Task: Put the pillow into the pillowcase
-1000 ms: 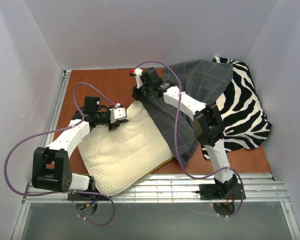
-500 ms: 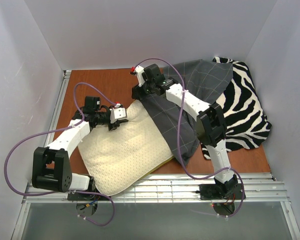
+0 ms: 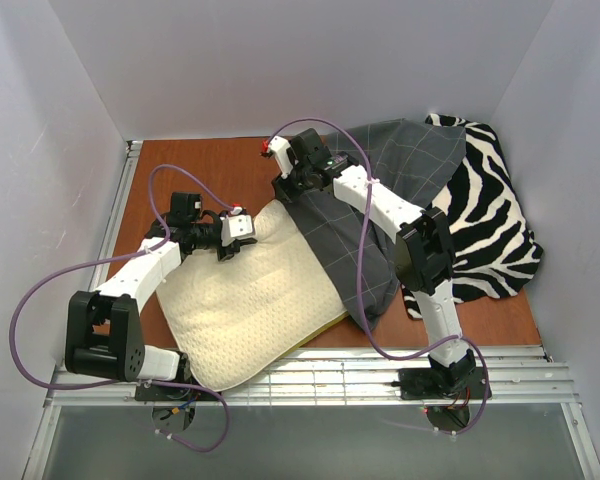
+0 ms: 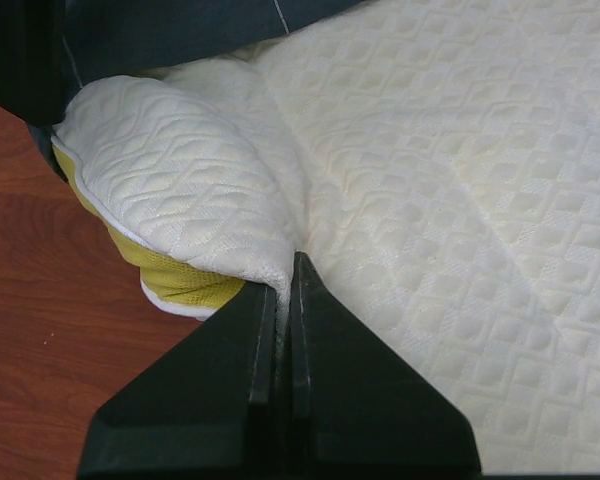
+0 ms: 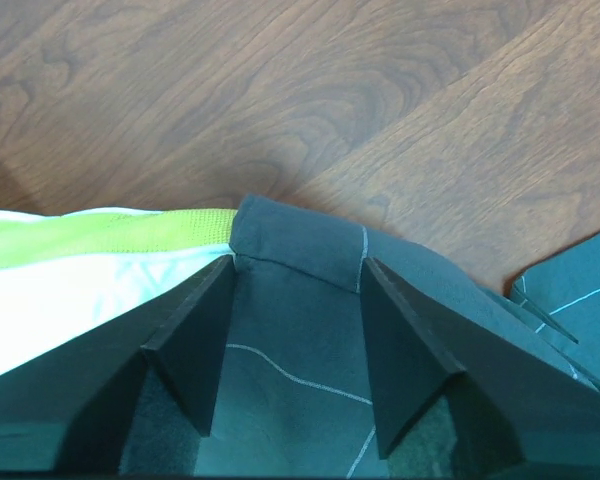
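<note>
The pillow (image 3: 250,310) lies on the near-left of the table (image 3: 210,170). Only its far right edge is tucked into the mouth of the pillowcase (image 3: 380,190). The left gripper (image 4: 283,290) is clenched on a pinch of the pillow's cover beside a far corner (the yellow-green edge bulges there). The right gripper (image 5: 298,290) straddles the pillowcase hem with its jaws parted, grasping nothing. The step in hand looks like drawing the case over the pillow. Next, the right jaws need to close on that hem and pull it along the pillow.
</note>
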You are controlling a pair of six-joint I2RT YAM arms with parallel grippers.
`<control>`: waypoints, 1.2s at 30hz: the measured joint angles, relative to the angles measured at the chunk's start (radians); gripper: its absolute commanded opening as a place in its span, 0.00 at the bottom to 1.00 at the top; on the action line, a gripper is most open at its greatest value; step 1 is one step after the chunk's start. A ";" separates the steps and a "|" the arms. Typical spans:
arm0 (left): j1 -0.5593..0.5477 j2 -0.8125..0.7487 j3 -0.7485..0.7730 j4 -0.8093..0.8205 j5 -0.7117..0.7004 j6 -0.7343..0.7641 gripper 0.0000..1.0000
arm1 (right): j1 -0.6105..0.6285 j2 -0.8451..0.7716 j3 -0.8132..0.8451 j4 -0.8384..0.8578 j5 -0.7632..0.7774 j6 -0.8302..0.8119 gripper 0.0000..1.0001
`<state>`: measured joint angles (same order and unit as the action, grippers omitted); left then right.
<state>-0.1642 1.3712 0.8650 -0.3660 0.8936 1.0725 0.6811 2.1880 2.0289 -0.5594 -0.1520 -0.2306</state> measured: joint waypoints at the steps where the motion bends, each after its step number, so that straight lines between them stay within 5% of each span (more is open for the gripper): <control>1: 0.000 0.000 0.000 0.000 -0.001 0.000 0.00 | 0.000 0.000 0.000 -0.002 0.000 -0.007 0.43; 4: -0.002 0.005 0.000 0.002 -0.003 0.000 0.00 | 0.000 0.000 0.000 -0.014 0.000 -0.020 0.29; 6: -0.002 0.013 0.000 0.005 -0.004 0.000 0.00 | 0.000 0.003 0.004 -0.020 0.000 -0.030 0.08; 8: -0.002 0.017 0.000 0.008 -0.009 0.000 0.00 | 0.000 0.007 0.006 -0.021 0.008 -0.038 0.01; 21: -0.008 0.029 0.011 0.046 0.002 -0.079 0.00 | -0.005 0.020 0.048 -0.017 -0.161 0.128 0.01; 26: -0.024 0.014 0.015 0.105 0.016 -0.166 0.00 | 0.015 -0.026 -0.075 0.084 -0.254 0.261 0.01; 36: -0.029 -0.241 -0.098 0.192 0.013 -0.227 0.00 | 0.027 -0.205 -0.238 0.350 -0.392 0.609 0.01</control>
<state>-0.1936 1.1297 0.7666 -0.1741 0.9066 0.8452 0.7082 1.9827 1.7912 -0.2096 -0.5442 0.3786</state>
